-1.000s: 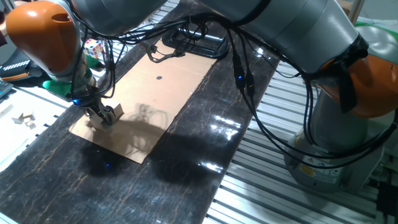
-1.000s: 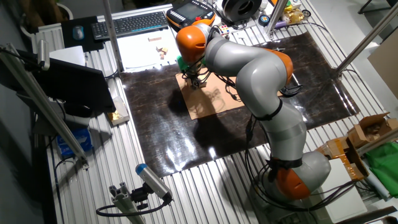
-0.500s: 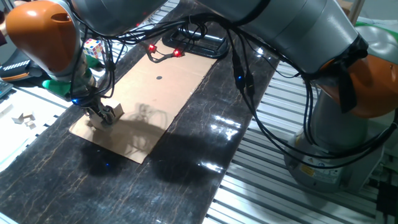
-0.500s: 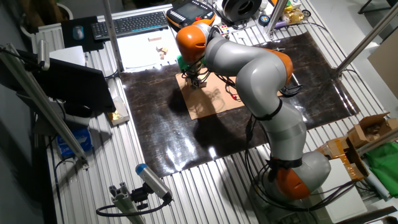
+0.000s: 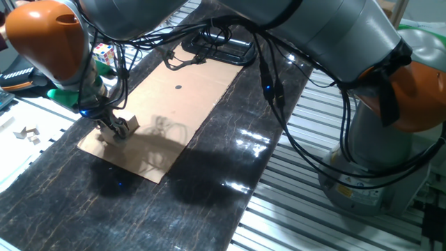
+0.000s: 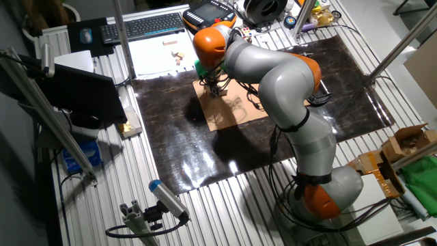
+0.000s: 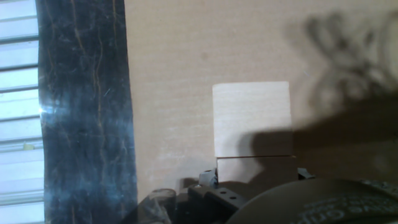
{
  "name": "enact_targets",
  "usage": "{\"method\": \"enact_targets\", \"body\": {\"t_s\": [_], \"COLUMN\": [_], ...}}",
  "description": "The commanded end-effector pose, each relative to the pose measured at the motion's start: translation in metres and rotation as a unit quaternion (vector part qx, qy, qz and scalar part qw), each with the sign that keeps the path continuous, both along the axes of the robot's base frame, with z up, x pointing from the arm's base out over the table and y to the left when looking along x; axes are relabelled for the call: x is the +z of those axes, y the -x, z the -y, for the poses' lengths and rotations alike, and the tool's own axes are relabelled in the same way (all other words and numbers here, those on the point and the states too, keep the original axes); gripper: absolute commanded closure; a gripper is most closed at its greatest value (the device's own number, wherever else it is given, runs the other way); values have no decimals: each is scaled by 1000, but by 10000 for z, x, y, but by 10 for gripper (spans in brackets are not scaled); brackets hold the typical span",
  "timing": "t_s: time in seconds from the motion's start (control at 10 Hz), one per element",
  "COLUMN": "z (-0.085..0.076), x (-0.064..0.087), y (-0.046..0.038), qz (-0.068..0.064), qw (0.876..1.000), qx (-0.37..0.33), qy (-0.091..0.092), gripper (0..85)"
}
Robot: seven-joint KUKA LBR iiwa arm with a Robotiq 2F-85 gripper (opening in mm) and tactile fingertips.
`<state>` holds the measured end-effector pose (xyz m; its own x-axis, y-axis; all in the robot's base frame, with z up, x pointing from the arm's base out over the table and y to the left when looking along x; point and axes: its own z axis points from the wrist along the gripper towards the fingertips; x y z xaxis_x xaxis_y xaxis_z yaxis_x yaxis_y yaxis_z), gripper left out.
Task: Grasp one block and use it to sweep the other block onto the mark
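Nothing on the table has shifted since the frames a second and half a second back; only two small red lights near the black frame, lit half a second ago, are dark again. From where I stand the arm [image 5: 230, 28] arches over the whole table and its orange wrist joint [image 5: 45, 35] hangs above the near corner of the tan cardboard sheet [image 5: 167, 104], which lies on a dark mat [image 5: 230, 160]. The gripper [image 5: 118, 130] is down at that corner, its tips at the cardboard surface. In the other fixed view it [image 6: 215, 89] sits at the same corner, too small to read.

The hand view shows two pale wooden blocks touching along one edge. The far block [image 7: 252, 118] lies flat on the cardboard, half in shadow. The near block [image 7: 255, 169] sits right against the black gripper body at the bottom edge of the view. The fingers are pinching it.

The mark [image 5: 178, 88] is a tiny black dot on bare cardboard, well apart from the gripper, toward the black rectangular frame [image 5: 217, 46] at the far end. A colourful cube [image 5: 104, 52] sits off the mat behind the wrist
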<state>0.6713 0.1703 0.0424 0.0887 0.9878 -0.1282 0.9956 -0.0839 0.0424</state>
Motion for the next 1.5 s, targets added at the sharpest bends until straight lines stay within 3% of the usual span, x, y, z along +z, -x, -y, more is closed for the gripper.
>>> {"method": "enact_targets", "body": {"t_s": [0.0,1.4], "z": [6,70], "x": [1,-7], "y": [-3,-46], "qz": [0,5], "qw": [1000,1000], "qx": [-2,-28], "qy": [-1,-7], "gripper": [843,843]}}
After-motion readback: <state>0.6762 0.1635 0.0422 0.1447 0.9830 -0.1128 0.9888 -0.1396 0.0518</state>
